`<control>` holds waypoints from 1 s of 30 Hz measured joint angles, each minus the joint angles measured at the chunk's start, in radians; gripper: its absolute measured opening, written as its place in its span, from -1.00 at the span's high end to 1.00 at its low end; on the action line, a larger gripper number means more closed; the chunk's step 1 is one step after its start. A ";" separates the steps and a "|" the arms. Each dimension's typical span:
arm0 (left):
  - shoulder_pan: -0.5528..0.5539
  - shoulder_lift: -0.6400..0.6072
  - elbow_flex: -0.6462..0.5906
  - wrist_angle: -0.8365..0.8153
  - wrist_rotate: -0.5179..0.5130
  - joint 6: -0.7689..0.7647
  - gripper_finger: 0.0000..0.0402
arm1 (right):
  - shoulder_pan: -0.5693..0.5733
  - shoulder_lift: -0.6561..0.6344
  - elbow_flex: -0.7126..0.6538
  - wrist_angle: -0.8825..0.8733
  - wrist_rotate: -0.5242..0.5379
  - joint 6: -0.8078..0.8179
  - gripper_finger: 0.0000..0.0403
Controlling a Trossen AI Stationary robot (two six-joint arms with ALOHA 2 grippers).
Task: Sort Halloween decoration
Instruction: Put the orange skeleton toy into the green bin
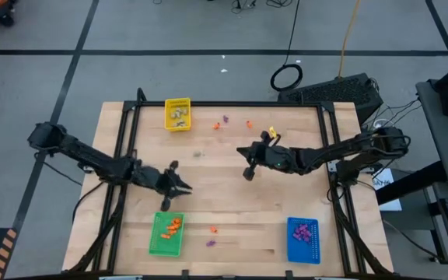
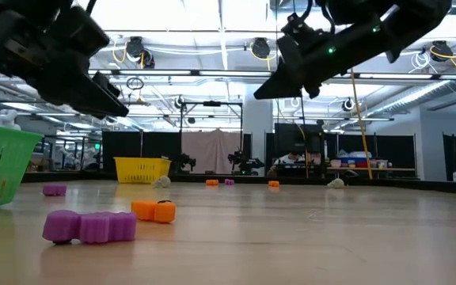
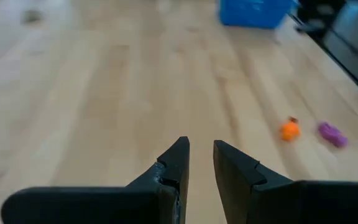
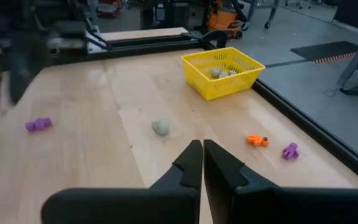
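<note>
Purple trinket (image 2: 89, 226) below both raised arms.

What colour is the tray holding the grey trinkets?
Yellow tray; clearest in the right wrist view.

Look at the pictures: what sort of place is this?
Probably a robotics lab or workshop: a wooden table on a taped concrete floor, further robot rigs behind, and rows of ceiling lights.

Robotics lab w/ a wooden worktop (image 1: 232, 194) on grey taped floor (image 1: 53, 78). Background: strip ceiling lights (image 2: 212, 36), more workstations, loose cables (image 1: 288, 76).
</note>
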 joint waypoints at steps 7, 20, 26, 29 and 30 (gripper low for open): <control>-0.128 0.283 0.201 -0.003 0.009 0.057 0.64 | 0.021 0.000 0.000 -0.014 0.000 -0.014 1.00; -0.158 0.646 0.472 -0.005 0.109 0.107 0.25 | 0.027 0.001 0.000 -0.044 0.000 -0.024 1.00; -0.158 0.749 0.542 -0.014 0.140 0.117 0.13 | 0.027 0.001 0.000 -0.051 -0.001 -0.024 1.00; -0.158 0.797 0.562 -0.018 0.139 0.116 0.13 | 0.027 0.001 0.000 -0.053 -0.002 -0.024 1.00; -0.158 0.816 0.571 -0.017 0.139 0.112 0.13 | 0.027 0.001 0.000 -0.054 -0.002 -0.024 1.00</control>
